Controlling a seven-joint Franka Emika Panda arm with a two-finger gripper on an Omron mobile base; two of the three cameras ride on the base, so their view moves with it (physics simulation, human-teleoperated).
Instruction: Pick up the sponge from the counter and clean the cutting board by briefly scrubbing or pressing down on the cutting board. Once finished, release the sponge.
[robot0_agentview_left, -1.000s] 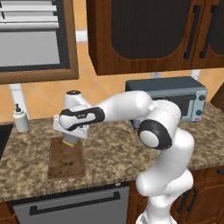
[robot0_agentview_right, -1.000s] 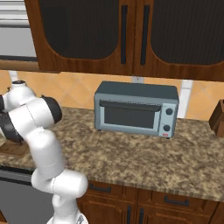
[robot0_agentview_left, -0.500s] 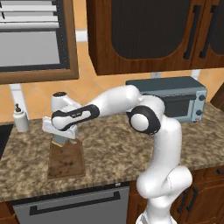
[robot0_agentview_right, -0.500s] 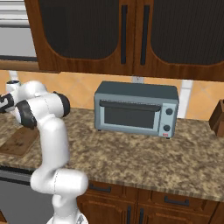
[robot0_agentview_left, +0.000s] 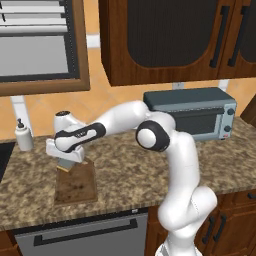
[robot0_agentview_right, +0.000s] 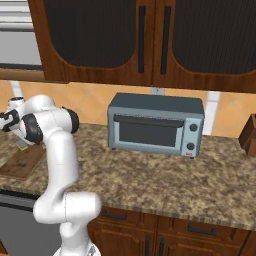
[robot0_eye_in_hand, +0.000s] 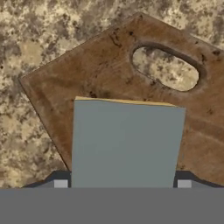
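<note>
No text, label or number can be read anywhere.

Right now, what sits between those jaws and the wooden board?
The sponge, gripped by the gripper, lies over the cutting board in the hand view.

I see even, soft rendered light with no glare; no shadow lies under my arm on the cutting board (robot0_agentview_left: 75, 182), everything sharp.

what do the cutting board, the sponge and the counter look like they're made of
Cutting board: looks like wood, matte dark brown, with grain streaks and darker stains.
Sponge: probably foam, a flat grey-blue face over a thin yellow layer.
Counter: apparently polished granite, speckled brown and tan.
</note>
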